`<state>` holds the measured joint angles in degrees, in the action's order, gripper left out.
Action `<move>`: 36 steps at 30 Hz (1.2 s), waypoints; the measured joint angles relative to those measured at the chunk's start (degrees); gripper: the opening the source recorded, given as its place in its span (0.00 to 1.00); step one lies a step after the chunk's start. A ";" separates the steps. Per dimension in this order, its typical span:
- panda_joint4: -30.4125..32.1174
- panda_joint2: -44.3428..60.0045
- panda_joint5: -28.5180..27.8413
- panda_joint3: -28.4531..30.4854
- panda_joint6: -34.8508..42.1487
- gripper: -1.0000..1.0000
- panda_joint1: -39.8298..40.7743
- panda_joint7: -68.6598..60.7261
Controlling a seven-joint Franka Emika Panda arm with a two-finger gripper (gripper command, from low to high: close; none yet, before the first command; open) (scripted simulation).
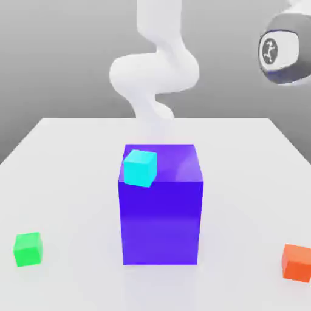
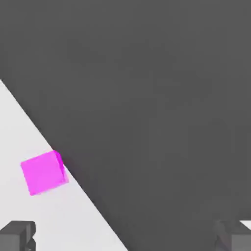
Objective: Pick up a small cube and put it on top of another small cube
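Observation:
In the hand view, the small magenta-pink cube point(image 2: 43, 172) rests on the white table point(image 2: 19, 132), close to the table's edge where dark floor begins. My gripper point(image 2: 130, 238) is open, its two grey fingertips point(image 2: 17, 235) standing wide apart with nothing between them. The cube lies ahead of the fingers, apart from them and off to one side of the gap. In the exterior view, a small cyan cube point(image 1: 140, 167) sits on the top of a big blue-violet block point(image 1: 161, 206), at its corner toward the exterior view's left.
A small green cube point(image 1: 28, 249) lies on the table point(image 1: 73, 158) at the exterior view's front left, a small orange cube point(image 1: 296, 262) at the front right. The white arm point(image 1: 155, 73) rises behind the block. A grey-and-white arm joint point(image 1: 282, 51) hangs at the upper right.

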<state>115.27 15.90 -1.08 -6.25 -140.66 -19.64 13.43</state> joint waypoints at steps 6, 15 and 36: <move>-3.39 12.57 -4.40 -1.43 -1.64 0.50 -3.72 -3.85; -6.39 24.08 -7.13 -0.47 -7.75 0.00 -5.92 -4.19; 13.91 1.77 0.85 18.33 -6.32 0.00 7.63 16.77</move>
<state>129.18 17.67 -0.23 12.08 -146.98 -12.00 30.21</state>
